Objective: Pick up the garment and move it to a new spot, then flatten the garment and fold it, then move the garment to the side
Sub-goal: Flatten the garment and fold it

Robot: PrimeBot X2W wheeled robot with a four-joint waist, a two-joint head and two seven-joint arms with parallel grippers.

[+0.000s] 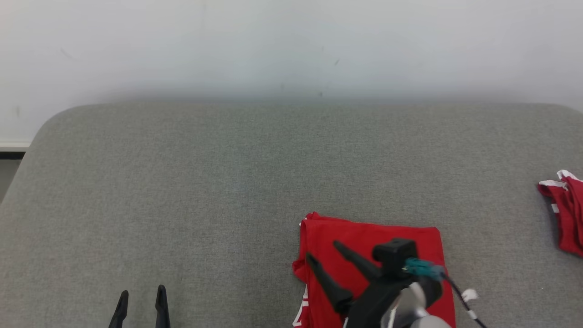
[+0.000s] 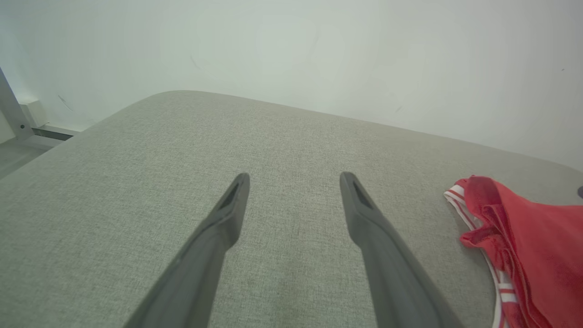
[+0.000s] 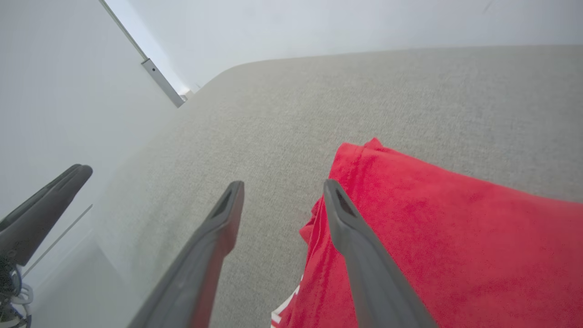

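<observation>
Lying folded on near-right part of grey cushion (image 1: 182, 182): red garment (image 1: 364, 230), left edge bunched. Could unfold or slide if snagged there by a fingertip during pull-away; could also get confused with second red garment (image 1: 565, 209) at far right. Right gripper (image 1: 323, 251) low over that left edge, jaws parted, holding nothing, fingers angled up-left. Left gripper (image 1: 142, 291) well apart at lower left, spread wide, empty.

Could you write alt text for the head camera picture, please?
A folded red garment lies near the front of a grey fabric-covered surface, right of centre, with the robot's right arm above it, jaws open. The left jaws, also open, show at the lower left; another red garment lies at the right edge.
</observation>
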